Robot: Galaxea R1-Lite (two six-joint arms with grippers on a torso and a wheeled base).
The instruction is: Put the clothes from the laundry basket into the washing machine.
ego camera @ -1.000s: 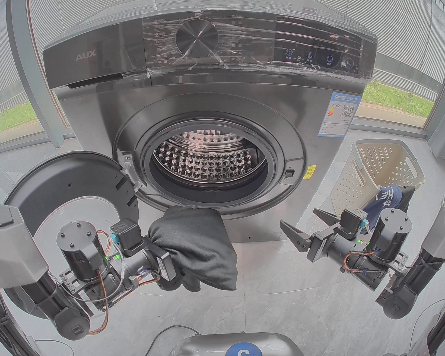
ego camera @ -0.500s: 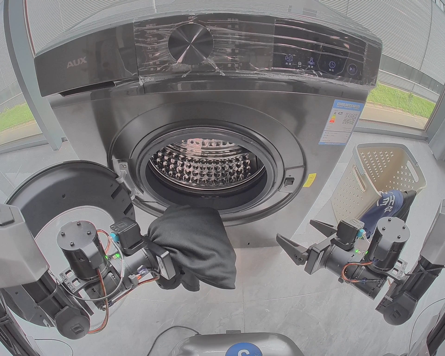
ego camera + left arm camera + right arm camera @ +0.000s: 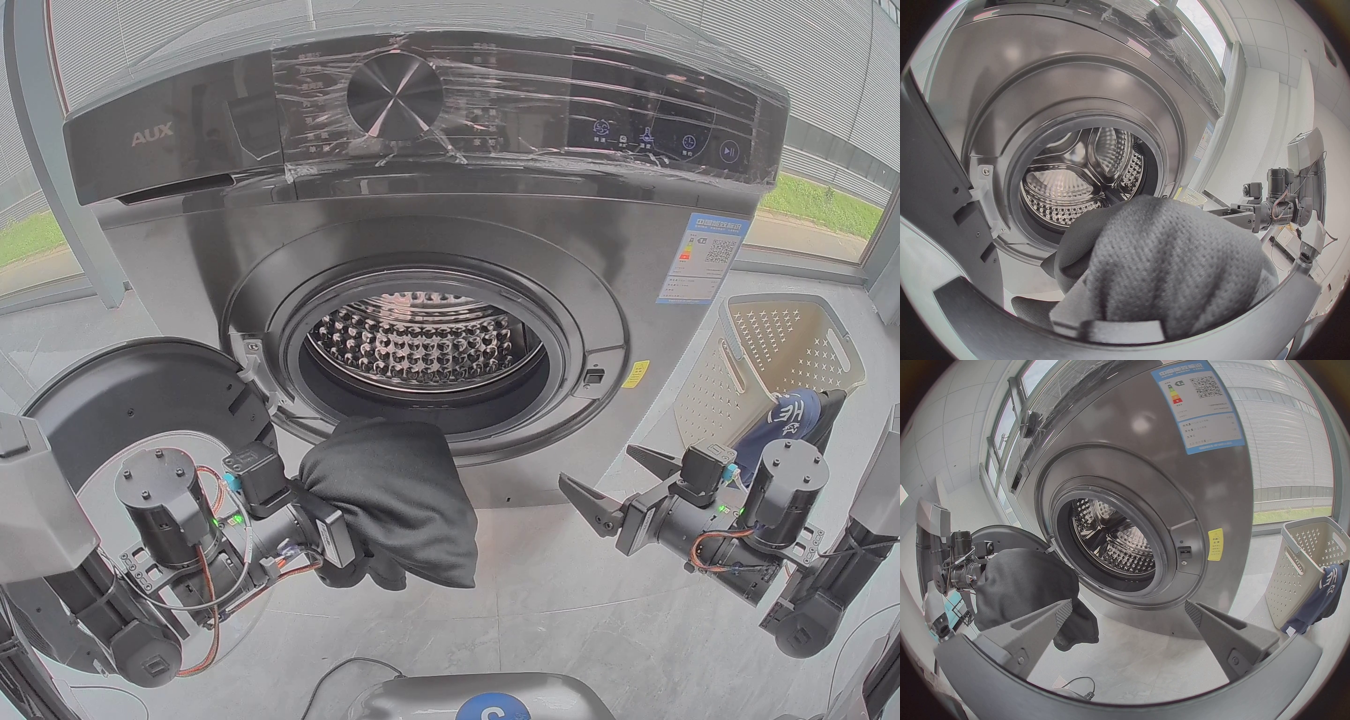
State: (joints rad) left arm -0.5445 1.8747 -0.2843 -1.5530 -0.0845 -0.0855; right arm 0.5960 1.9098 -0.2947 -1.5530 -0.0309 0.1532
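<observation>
Left claw (image 3: 349, 551) fingertips buried in black garment (image 3: 403, 497); contact points unseen. Blue garment (image 3: 786, 414) lower part masked by right arm (image 3: 786, 487). Laundry basket (image 3: 750, 328) floor hidden; possibly more clothes.

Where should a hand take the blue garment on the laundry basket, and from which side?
Probably the fold of the blue garment where it drapes over the laundry basket rim, from above on the robot's side, with the open right hand. There the cloth humps up; lower, it hangs against the wall.
</observation>
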